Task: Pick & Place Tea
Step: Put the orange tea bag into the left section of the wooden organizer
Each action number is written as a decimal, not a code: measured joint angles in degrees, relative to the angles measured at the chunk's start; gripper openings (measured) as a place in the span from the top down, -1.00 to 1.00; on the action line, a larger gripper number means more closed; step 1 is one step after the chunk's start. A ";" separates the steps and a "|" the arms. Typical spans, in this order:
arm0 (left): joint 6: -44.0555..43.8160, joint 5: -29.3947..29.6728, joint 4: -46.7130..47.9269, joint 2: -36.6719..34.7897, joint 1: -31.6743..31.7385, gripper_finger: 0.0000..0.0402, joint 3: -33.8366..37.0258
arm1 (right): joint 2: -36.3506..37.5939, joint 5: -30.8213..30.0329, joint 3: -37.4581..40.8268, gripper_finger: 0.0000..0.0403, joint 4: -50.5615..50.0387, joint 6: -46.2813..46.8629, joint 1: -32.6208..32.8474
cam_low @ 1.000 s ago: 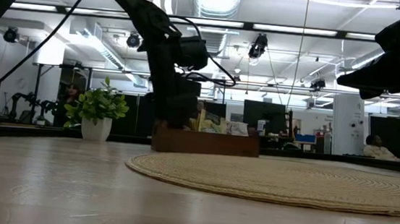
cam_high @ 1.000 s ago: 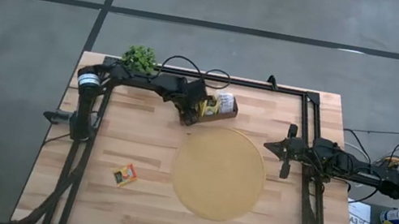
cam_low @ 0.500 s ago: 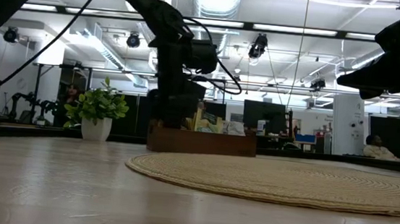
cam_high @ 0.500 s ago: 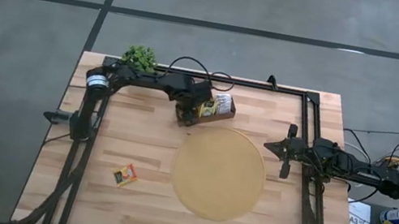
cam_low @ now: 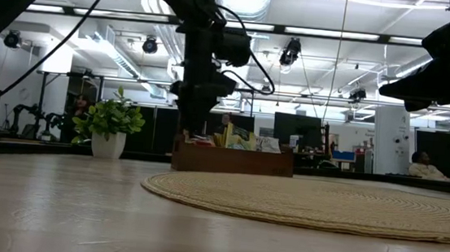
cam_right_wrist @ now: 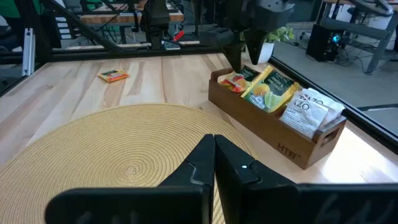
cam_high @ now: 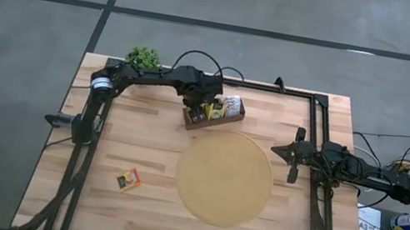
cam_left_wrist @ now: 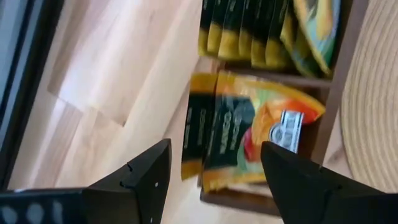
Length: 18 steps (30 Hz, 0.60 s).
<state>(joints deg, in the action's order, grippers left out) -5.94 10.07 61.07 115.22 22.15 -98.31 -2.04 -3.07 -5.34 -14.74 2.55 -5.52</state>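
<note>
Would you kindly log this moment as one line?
left pincer: open above tray | right pincer: shut, idle beside mat | stray sachet: on table

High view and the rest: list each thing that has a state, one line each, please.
Left pincer: open, empty, above the tray's end slot.
Right pincer: shut, empty, waiting above the mat's edge.
Wooden tray: upright beside the mat, slots filled.
Tea sachets: standing tilted in the tray.
Lone sachet: flat on the table, apart from the tray.
Round mat: flat, nothing on it.
Potted plant: upright.

tea sachets [cam_left_wrist: 249,134] blurred, tray [cam_left_wrist: 336,68] cropped
</note>
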 joint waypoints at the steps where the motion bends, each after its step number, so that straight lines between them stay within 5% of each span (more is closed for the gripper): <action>1: -0.06 -0.13 0.71 0.00 0.00 -0.20 -0.04 | 0.00 0.00 0.00 0.96 -0.02 0.00 -0.01; 9: -0.15 -5.80 1.52 -0.09 -0.09 -0.20 1.73 | 0.00 0.00 0.00 0.96 0.00 0.00 0.00; 18: -1.65 -4.15 -11.57 1.24 -0.04 -0.20 10.31 | 0.00 0.00 0.00 0.96 0.00 0.00 0.00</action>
<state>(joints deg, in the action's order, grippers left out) -7.59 5.92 49.50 116.46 22.11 -88.00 -2.04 -3.07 -5.34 -14.74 2.55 -5.52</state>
